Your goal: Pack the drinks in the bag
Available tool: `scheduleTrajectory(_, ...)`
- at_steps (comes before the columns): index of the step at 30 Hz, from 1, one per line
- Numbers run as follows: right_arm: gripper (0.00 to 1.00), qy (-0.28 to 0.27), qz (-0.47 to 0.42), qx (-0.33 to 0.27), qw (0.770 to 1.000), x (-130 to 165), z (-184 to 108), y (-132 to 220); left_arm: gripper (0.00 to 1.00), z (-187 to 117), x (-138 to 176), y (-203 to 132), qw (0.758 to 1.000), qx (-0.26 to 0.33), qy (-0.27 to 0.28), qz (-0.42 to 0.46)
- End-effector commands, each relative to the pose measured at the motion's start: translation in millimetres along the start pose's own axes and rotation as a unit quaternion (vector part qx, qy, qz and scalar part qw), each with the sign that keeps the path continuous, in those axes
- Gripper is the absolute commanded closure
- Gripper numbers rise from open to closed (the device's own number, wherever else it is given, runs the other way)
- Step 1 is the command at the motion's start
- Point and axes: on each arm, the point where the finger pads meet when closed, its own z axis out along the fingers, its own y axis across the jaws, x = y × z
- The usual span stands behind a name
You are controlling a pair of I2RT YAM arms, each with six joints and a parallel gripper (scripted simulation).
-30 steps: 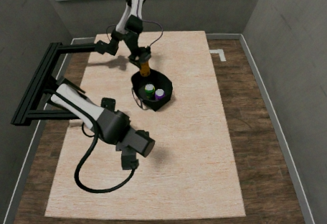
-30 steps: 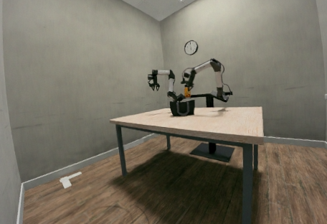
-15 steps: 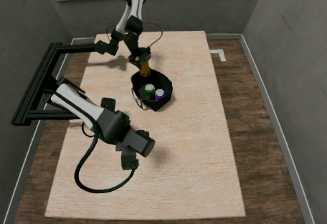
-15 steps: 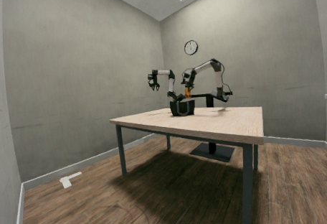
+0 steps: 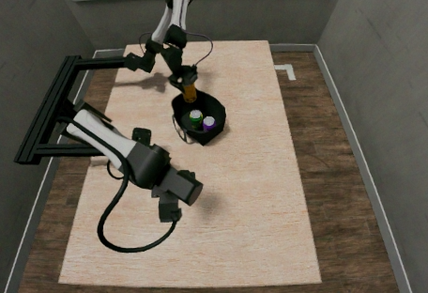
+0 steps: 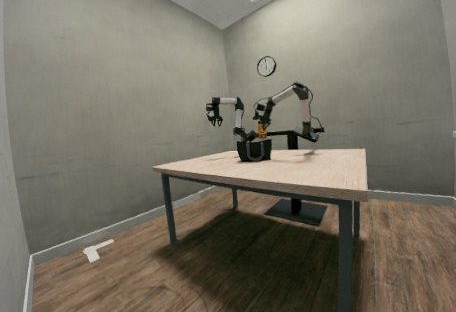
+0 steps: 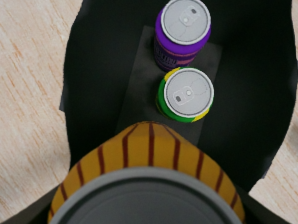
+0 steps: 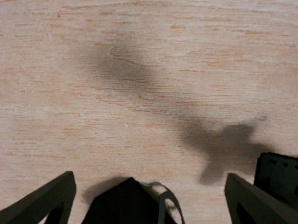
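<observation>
Left gripper (image 5: pixel 183 83) (image 6: pixel 262 121) (image 7: pixel 150 215): clamped on the orange can (image 5: pixel 190 93) (image 6: pixel 262 131) (image 7: pixel 150 150), so straight out from the fingers, long axis about upright. Held above the black bag (image 5: pixel 219 107) (image 6: pixel 245 152) (image 7: pixel 95 75) (image 8: pixel 125 205), at its side toward the tabletop's far edge in the top view. Probably needs a nudge toward the near edge, then straight down; might snag the wall otherwise. Definitely a job for the left, being nearer. Inside the bag, both upright: green can (image 5: pixel 195 119) (image 7: pixel 187 97) closer to the orange one, purple can (image 5: pixel 209 124) (image 7: pixel 180 45) beyond it. Walls up, handle drooping outside. Right gripper (image 5: pixel 180 188) (image 6: pixel 216 124) (image 8: pixel 150 176): spread and empty, over the half by the near edge, best kept out of it imo
</observation>
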Motion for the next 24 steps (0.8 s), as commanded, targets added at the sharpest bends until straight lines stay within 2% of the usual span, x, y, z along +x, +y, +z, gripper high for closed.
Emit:
scheduleTrajectory(1,0.14,-0.013,0.004,-0.015,1.0,-3,-10,1,0.3,-1,-19,9,0.999,0.008,-0.029,-0.041)
scheduleTrajectory(6,0.14,-0.013,0.004,-0.015,1.0,-3,-10,1,0.3,5,-17,9,0.999,0.004,-0.032,-0.042)
scheduleTrajectory(11,0.14,-0.013,0.004,-0.015,1.0,-3,-10,1,0.3,-3,-18,2,0.999,0.011,-0.04,-0.035)
scheduleTrajectory(13,0.14,-0.013,0.004,-0.015,1.0,-3,-10,1,0.3,11,-13,7,0.999,0.01,-0.029,-0.041)
scheduleTrajectory(24,0.14,-0.013,0.004,-0.015,1.0,-3,-10,1,0.3,19,-8,1,0.999,0.015,-0.036,-0.035)
